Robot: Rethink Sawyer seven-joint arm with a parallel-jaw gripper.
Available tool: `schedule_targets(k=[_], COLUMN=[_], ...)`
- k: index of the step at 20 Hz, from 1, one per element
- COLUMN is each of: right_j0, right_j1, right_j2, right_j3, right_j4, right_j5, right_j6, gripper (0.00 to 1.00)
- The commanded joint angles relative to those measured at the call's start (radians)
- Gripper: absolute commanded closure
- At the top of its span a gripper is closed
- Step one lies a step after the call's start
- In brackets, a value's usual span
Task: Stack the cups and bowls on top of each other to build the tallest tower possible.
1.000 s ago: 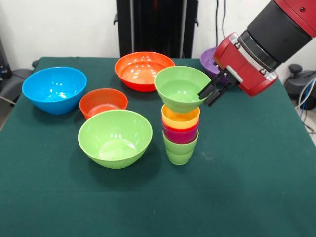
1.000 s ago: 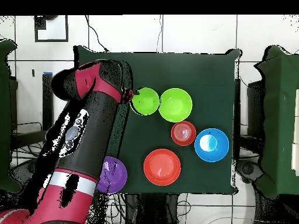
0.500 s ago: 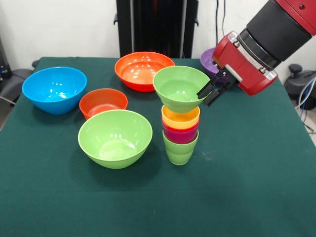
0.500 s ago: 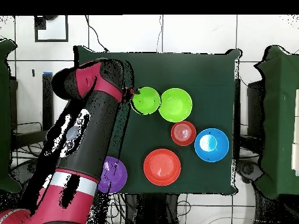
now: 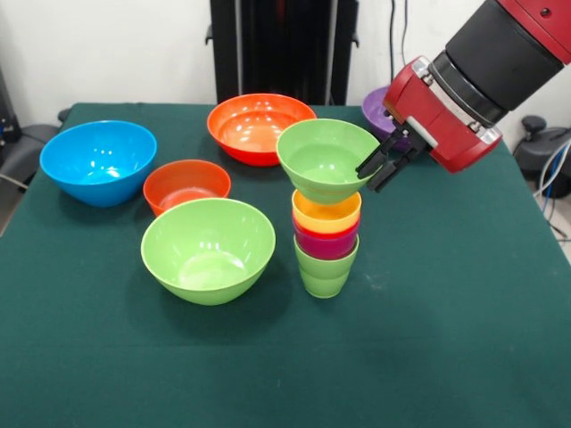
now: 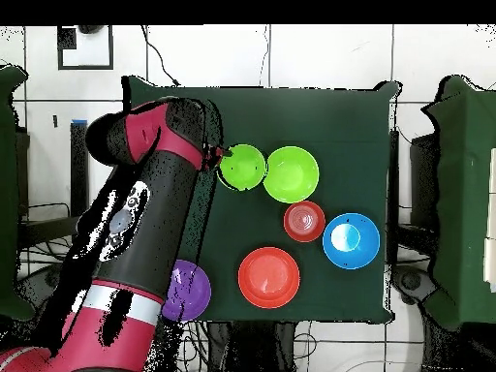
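Since a second ago little has changed: the small light-green bowl [image 5: 327,162] has edged slightly toward the big light-green bowl [image 5: 208,250] and is still held above the tower [image 5: 326,234], so the placement is not done yet. The stack's glossy tumblers stand on the green felt desk [image 5: 428,339]. Above and just to the right of the tower's top, the gripper [image 5: 382,168] has its jaws pinching the bowl's rim
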Motion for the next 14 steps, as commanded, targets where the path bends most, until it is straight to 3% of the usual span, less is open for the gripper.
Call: schedule_targets(k=[1,14], right_j0=[-0.027,-0.031], right_j1=[0.024,0.079], right_j2=[0.118,0.108], right_j3=[-0.01,-0.08], right_j4=[-0.005,-0.002], right_j5=[0.017,0.025], right_j6=[-0.008,0.019], gripper=[1.0,1.0])
